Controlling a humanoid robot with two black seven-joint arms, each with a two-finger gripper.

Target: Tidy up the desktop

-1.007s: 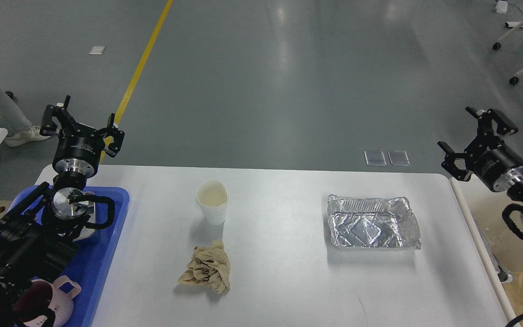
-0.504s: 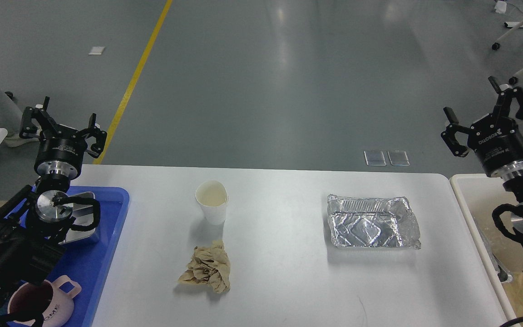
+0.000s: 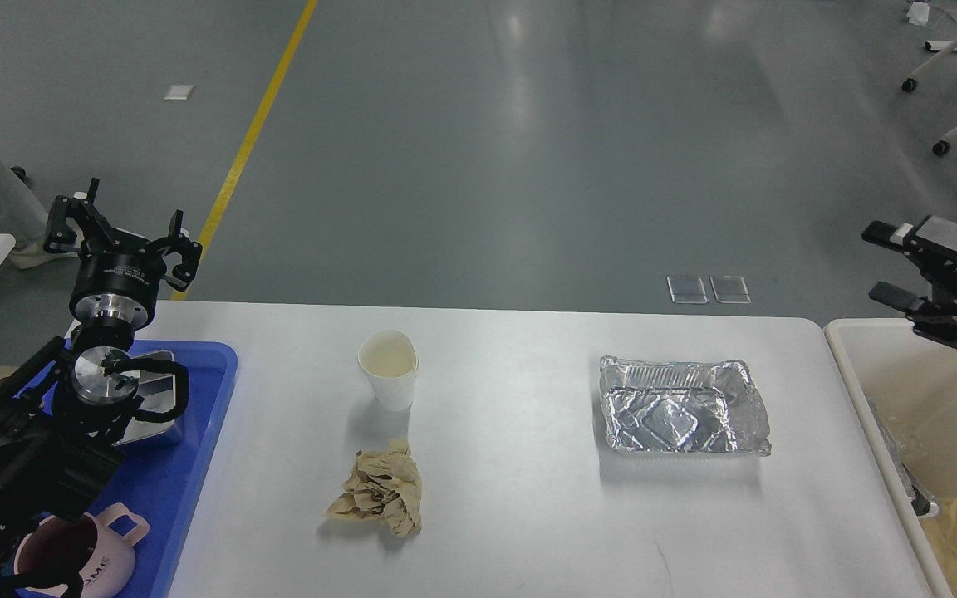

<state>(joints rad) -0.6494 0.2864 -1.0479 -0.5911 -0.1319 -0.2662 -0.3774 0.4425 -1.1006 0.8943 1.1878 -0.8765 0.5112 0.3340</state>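
Note:
The white desktop (image 3: pixel 528 523) holds a white paper cup (image 3: pixel 388 378) standing upright left of centre. A crumpled brown paper wad (image 3: pixel 379 492) lies just in front of the cup. A crinkled foil tray (image 3: pixel 682 407) sits right of centre. My left gripper (image 3: pixel 124 232) is open and empty, raised above the table's far left corner. My right gripper (image 3: pixel 884 264) is open and empty at the right edge of the view, above the bin's far end, fingers pointing left. Neither gripper touches anything.
A blue plastic tray (image 3: pixel 196 465) at the left edge holds a metal container (image 3: pixel 154 403) and a pink mug (image 3: pixel 84 558), partly hidden by my left arm. A beige bin (image 3: pixel 919 399) stands off the table's right edge. Wheeled chair legs (image 3: pixel 944 100) are far right.
My right arm has swung right, and its gripper has turned from upright to pointing left over the bin. My left gripper shifted left and then slightly back. The table items have not moved.

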